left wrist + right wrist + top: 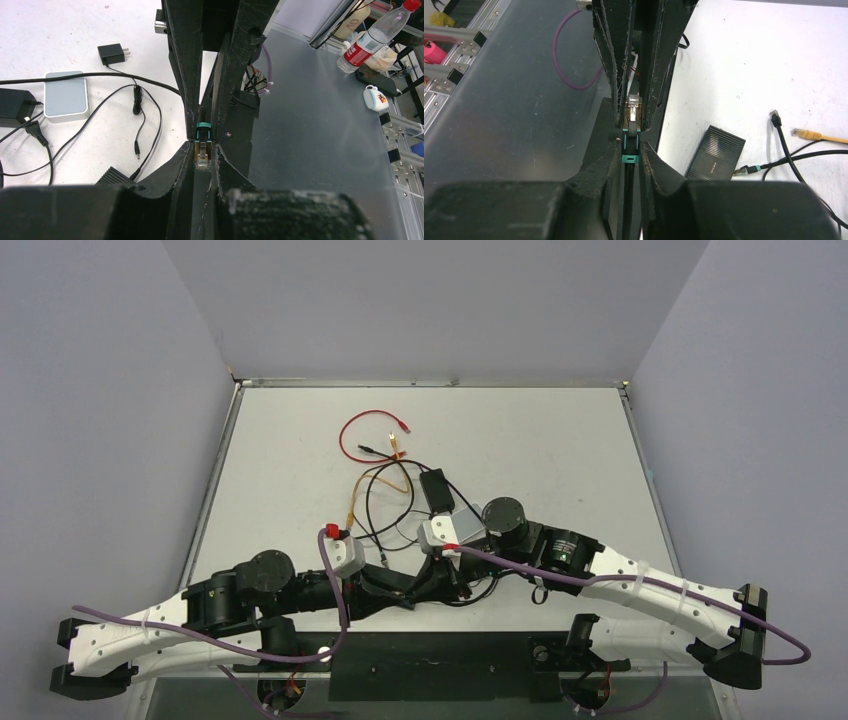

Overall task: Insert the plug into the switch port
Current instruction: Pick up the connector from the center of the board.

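The plug point(202, 152) is a clear network connector with a teal boot, held in the air near the table's front edge. My left gripper point(202, 146) is shut on its clear end. My right gripper point(631, 144) faces the left one, and its fingers press the plug's teal boot point(630, 145) from both sides, with the black cable running back between them. The switch, a flat black ribbed box point(716, 152), lies on the table below the two grippers. Its corner point(116, 176) also shows in the left wrist view. Its ports are hidden.
A light grey pad point(66, 95), a small black adapter point(112, 52) and loose black cables lie on the white table. An orange cable point(816, 135) and a second teal-booted plug point(746, 170) lie beside the switch. A red lead point(365, 435) lies farther back.
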